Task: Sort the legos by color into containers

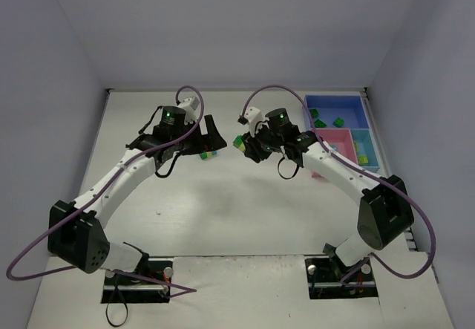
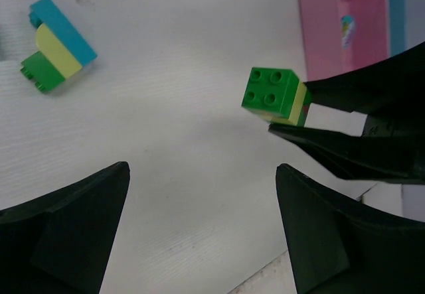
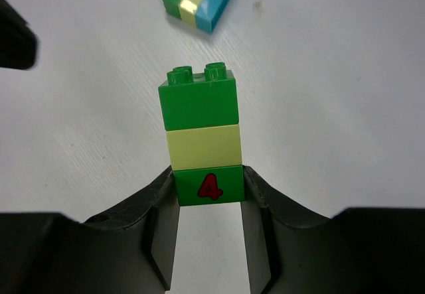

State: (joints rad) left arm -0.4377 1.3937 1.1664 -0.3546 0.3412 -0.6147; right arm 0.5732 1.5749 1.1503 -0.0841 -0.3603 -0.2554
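Right gripper (image 3: 208,191) clamps the bottom brick of a green, yellow-green, green lego stack (image 3: 201,118) jutting past its fingertips. Likely light, rigid and slick; the wide-open, empty left gripper (image 2: 201,174) could take the top brick.

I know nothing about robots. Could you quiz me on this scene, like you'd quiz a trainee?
1. True or false: the left hand is shut on a brick.
2. Which number is printed on the stack that the right hand grips? A) 2 B) 4 C) 7
3. Fill in: the loose stack lying on the table joins green, yellow-green and ____ bricks.
Key: 1 false, it is open and empty; 2 B; 3 cyan.
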